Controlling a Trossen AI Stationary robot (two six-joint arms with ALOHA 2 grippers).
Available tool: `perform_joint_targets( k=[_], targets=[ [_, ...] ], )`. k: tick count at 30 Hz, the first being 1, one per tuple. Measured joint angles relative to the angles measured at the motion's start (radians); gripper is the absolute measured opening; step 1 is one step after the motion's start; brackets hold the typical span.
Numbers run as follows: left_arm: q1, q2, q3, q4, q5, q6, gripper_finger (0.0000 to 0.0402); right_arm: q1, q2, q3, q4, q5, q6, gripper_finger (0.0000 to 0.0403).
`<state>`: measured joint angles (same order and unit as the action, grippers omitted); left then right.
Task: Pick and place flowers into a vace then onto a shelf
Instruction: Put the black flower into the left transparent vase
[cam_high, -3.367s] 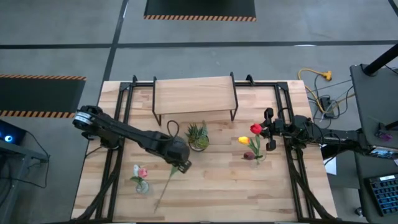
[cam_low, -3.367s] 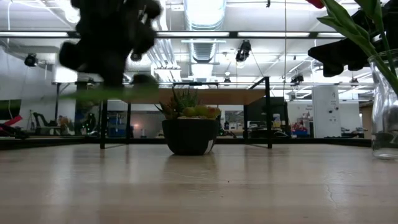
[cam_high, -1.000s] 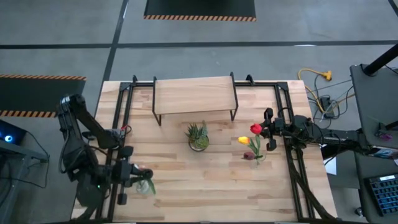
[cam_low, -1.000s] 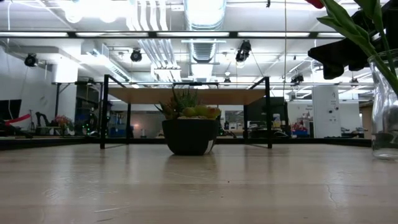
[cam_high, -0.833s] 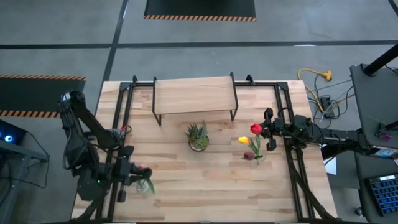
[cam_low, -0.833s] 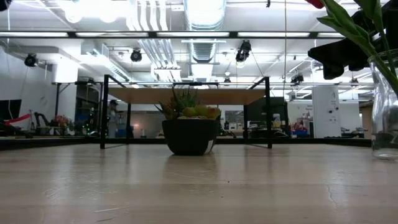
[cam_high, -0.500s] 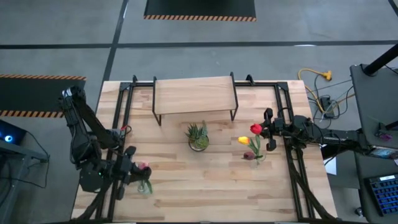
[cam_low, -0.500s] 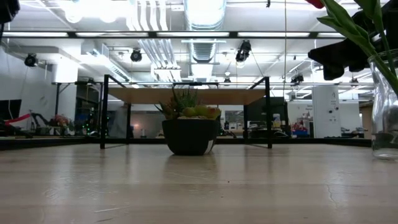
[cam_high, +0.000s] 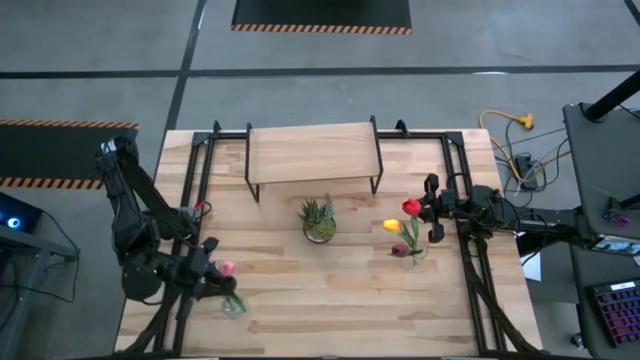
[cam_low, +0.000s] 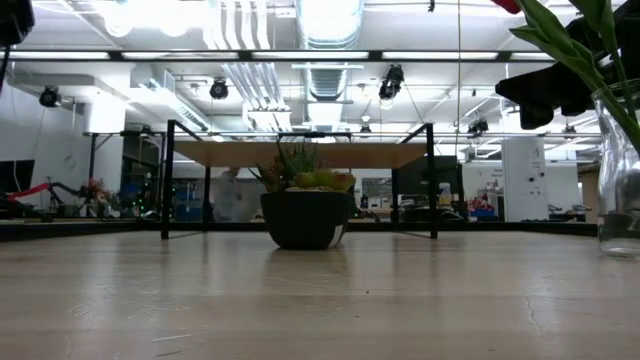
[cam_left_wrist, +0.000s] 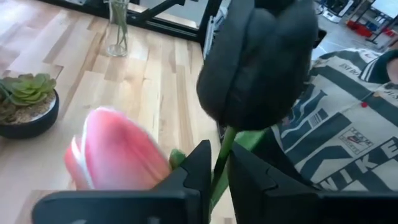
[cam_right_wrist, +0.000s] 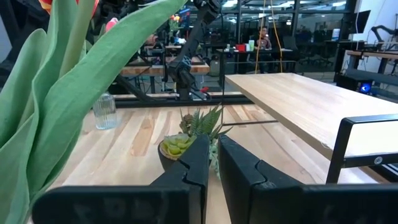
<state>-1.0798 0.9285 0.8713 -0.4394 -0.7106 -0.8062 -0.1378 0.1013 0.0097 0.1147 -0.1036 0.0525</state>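
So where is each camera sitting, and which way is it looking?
High view: above the table, looking straight down; both arms show, the left pincer by the vase with a pink tulip.
Low view: at tabletop height, looking level past the potted plant to the shelf.
Left wrist view: on the left arm, looking past its own fingers, shut on a dark tulip.
Right wrist view: on the right arm, looking across the table past its shut fingers.
All four show the potted plant.

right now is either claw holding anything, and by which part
The left claw pinches the dark tulip by its green stem just under the head. The right claw is shut on nothing.
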Motion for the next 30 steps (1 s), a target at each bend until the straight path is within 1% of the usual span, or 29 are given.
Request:
perform_joint_targets(
  k=[8, 10, 13, 15, 20, 30],
  targets=[
    [0.0, -0.003, 0.012, -0.001, 0.005, 0.0, 0.0082, 0.0, 0.0, 0.0, 0.0, 0.0, 0.0, 0.0028],
    [0.0, -0.004, 0.012, -0.001, 0.03, -0.009, 0.0095, 0.0, 0.0, 0.0, 0.001, 0.0, 0.0, 0.0028],
    [0.0, -0.019, 0.012, -0.001, 0.084, -0.063, 0.011, 0.0, 0.0, 0.0, 0.0, 0.0, 0.0, 0.0028],
    [0.0, -0.034, 0.012, -0.001, 0.109, -0.099, 0.0113, 0.0, 0.0, 0.0, 0.001, 0.0, 0.0, 0.0028],
    [0.0, -0.071, 0.012, -0.001, 0.119, -0.177, 0.0114, 0.0, 0.0, 0.0, 0.001, 0.0, 0.0, 0.0028],
    [0.0, -0.151, 0.012, -0.009, 0.137, -0.21, 0.0115, 0.0, 0.0, 0.0, 0.003, 0.0, 0.0, 0.0028]
  ],
)
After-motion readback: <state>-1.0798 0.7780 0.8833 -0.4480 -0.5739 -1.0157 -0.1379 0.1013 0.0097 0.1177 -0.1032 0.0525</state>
